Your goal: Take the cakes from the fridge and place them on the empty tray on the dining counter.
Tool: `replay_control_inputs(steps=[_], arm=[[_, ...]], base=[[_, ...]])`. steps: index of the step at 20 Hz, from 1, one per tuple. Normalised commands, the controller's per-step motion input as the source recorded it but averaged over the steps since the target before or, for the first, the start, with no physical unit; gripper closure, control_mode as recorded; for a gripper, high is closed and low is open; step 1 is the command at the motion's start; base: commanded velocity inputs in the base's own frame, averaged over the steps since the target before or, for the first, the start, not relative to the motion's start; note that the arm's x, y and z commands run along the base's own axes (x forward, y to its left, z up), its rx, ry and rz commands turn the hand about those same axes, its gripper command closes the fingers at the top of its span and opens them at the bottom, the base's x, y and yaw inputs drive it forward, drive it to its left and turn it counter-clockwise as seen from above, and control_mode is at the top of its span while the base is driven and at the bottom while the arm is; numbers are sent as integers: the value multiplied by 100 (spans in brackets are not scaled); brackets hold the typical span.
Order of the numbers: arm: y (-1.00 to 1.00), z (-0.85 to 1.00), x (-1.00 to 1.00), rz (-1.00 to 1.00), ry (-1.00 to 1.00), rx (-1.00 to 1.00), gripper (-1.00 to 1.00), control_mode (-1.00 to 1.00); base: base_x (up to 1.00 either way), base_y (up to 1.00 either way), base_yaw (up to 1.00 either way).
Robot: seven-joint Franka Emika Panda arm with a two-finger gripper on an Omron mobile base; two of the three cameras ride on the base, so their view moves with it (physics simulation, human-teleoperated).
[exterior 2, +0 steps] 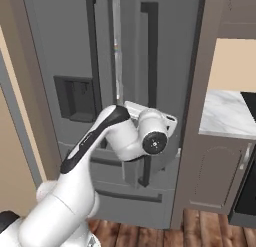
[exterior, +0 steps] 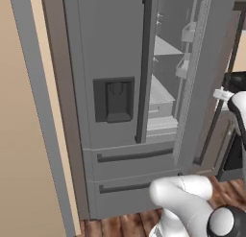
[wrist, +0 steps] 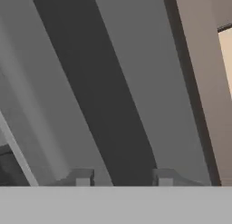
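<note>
Hand view, pincer [wrist: 123, 178] straddling fridge handle [wrist: 97, 91]

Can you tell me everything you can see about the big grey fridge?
The fridge is tall, grey and looks like smooth metal. It has two upper doors with long dark upright handles, a dark dispenser recess in the left door, and two drawers with dark bar handles at the bottom. The right door is swung partly open, showing pale shelves and door bins inside; no food can be made out there. It stands on a wood floor between brown panels. The gripper has its fingers either side of the right door's handle.
</note>
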Motion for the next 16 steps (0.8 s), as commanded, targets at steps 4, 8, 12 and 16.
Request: replay_control_inputs(steps=[4,8,12,16], arm=[[-43,61,-100,-27,-18,0,-100,-100],[35,27,-100,-28,-39,-23,-100,-100],[78,16,-100,-31,-44,-29,-100,-100],[100,26,-59,-24,-31,-25,-100,-100]], base=[[0,0,0],[0,0,0],[0,0,0],[0,0,0]])
